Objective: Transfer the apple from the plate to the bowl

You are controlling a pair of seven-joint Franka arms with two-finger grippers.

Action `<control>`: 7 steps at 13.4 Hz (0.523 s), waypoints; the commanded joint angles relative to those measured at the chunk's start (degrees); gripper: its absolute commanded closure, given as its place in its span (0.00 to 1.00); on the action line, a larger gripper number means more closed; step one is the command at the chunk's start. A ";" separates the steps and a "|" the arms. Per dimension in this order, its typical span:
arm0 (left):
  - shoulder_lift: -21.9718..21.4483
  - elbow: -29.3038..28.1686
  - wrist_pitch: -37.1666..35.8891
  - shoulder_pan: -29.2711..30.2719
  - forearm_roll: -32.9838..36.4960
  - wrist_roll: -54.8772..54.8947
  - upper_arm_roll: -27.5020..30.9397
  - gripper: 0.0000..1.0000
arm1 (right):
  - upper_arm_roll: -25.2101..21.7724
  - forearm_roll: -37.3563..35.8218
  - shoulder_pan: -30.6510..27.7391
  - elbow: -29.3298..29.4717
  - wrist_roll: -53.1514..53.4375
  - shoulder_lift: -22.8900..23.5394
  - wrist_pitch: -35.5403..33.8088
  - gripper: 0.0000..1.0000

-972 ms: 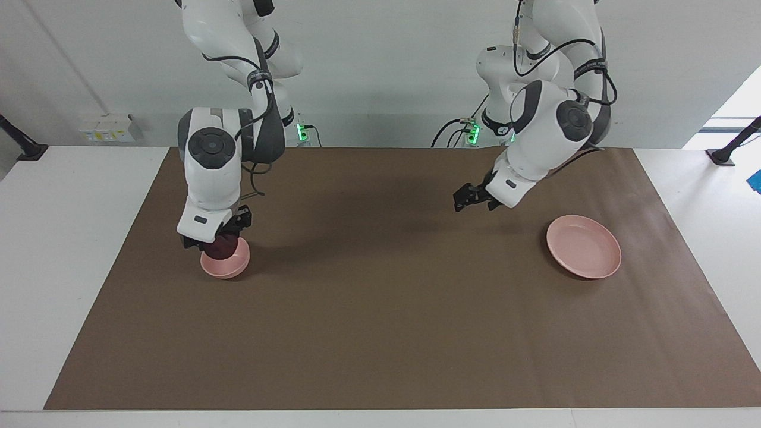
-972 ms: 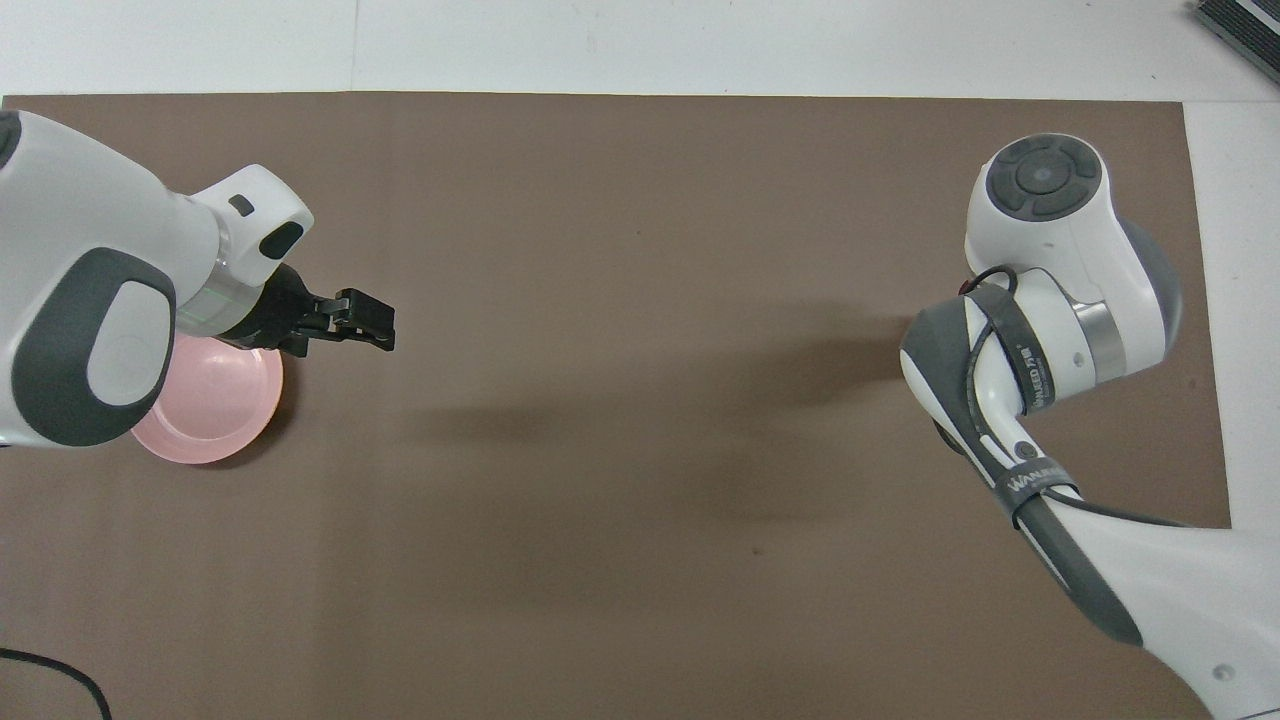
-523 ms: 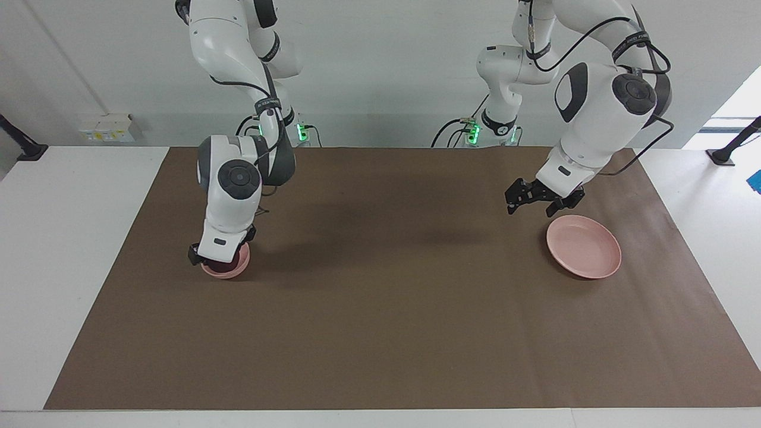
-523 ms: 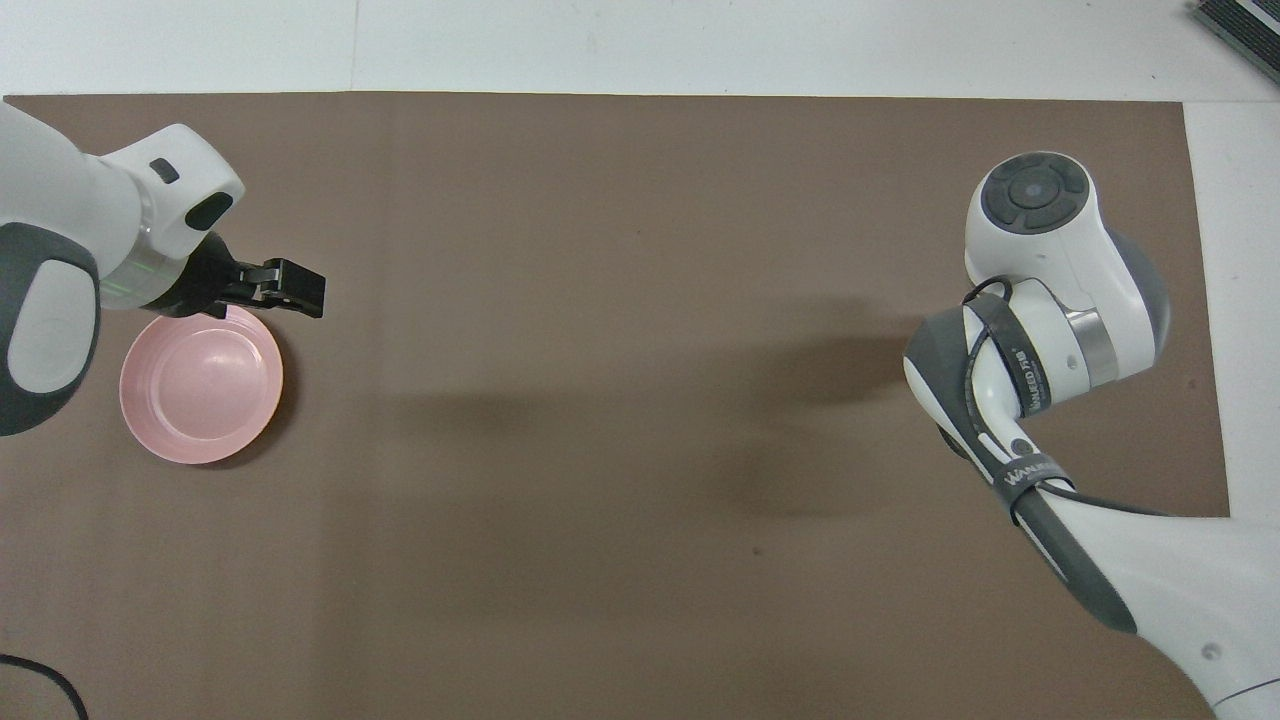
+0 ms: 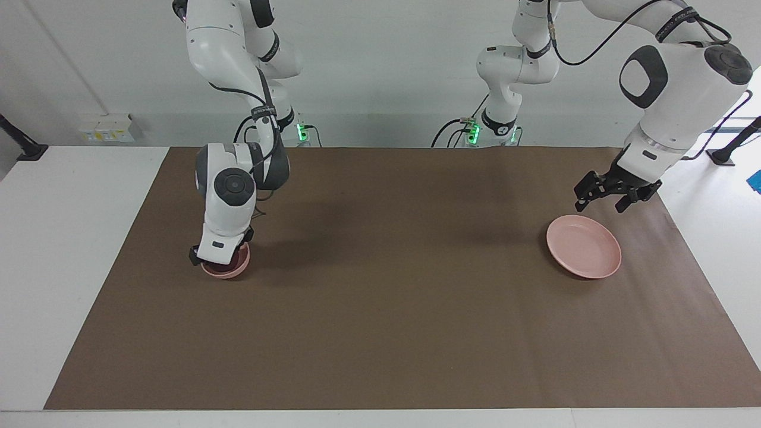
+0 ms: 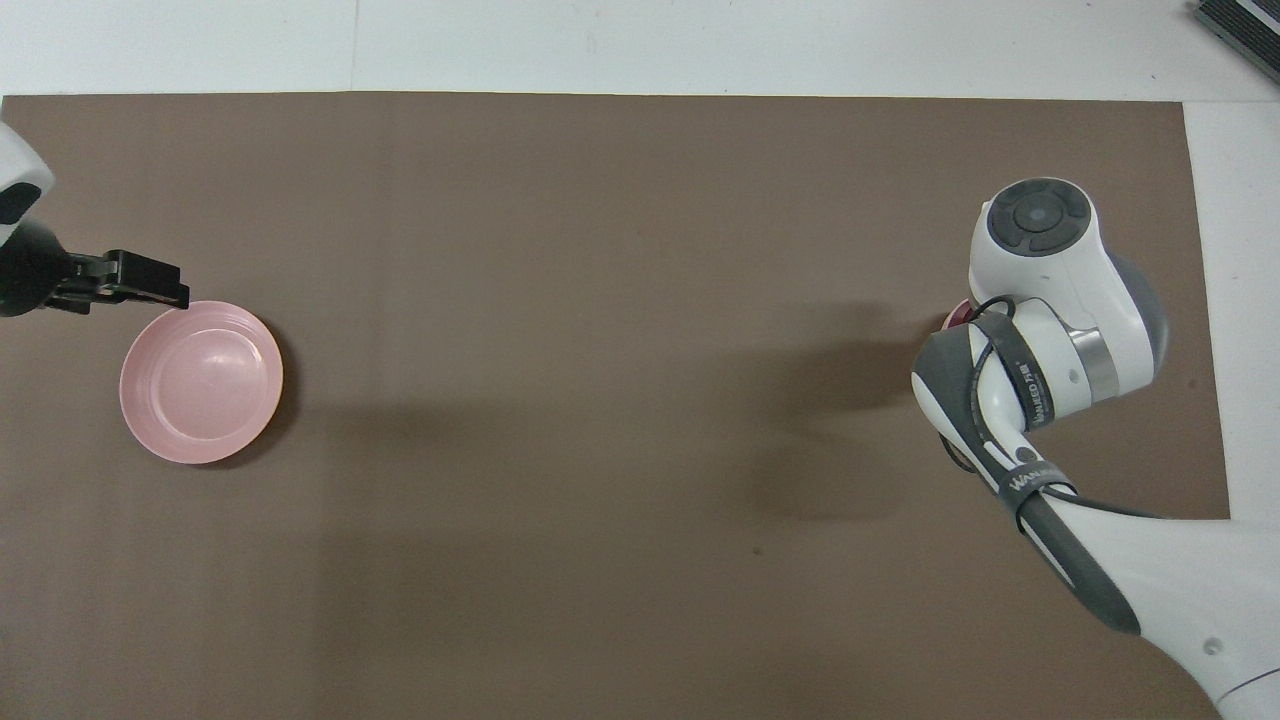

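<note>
The small pink bowl (image 5: 236,273) sits on the brown mat toward the right arm's end. My right gripper (image 5: 221,260) reaches down into it, shut on the dark red apple (image 5: 233,264), which shows only as a dark patch inside the rim. In the overhead view the right arm hides all but a sliver of the bowl (image 6: 956,315). The wide pink plate (image 5: 584,246) (image 6: 200,380) lies empty toward the left arm's end. My left gripper (image 5: 605,199) (image 6: 150,282) hangs open in the air over the mat beside the plate's rim.
A brown mat (image 5: 380,333) covers most of the white table. Power sockets with green lights (image 5: 303,132) and cables sit by the arm bases. A dark object (image 6: 1240,25) lies at the table corner farthest from the robots.
My right gripper has lowered the apple from just above the bowl down into it. The left arm has swung farther out beside the plate, staying open.
</note>
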 commanded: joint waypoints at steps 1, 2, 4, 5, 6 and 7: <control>-2.04 3.10 -5.85 2.41 1.24 0.17 -0.85 0.00 | 0.58 -0.26 -0.94 -2.76 -1.12 -2.06 1.59 1.00; -2.91 3.46 -7.35 3.21 1.24 0.08 -0.94 0.00 | 0.58 -0.08 -0.94 -3.02 -1.03 -2.15 1.94 1.00; -4.32 3.64 -9.29 3.48 1.24 -0.36 -1.03 0.00 | 0.58 -0.08 -1.20 -3.46 -1.03 -2.15 2.56 1.00; -4.76 3.64 -9.99 3.48 1.24 -0.97 -1.03 0.00 | 0.58 -0.08 -1.29 -3.46 -1.03 -2.15 2.74 0.94; -5.03 3.73 -11.22 3.56 2.29 -1.41 -1.03 0.00 | 0.58 -0.08 -1.29 -3.46 -1.03 -2.06 2.82 0.81; -5.64 3.99 -12.01 3.83 2.65 -1.67 -1.20 0.00 | 0.58 -0.08 -1.38 -3.46 -1.03 -2.06 2.83 0.70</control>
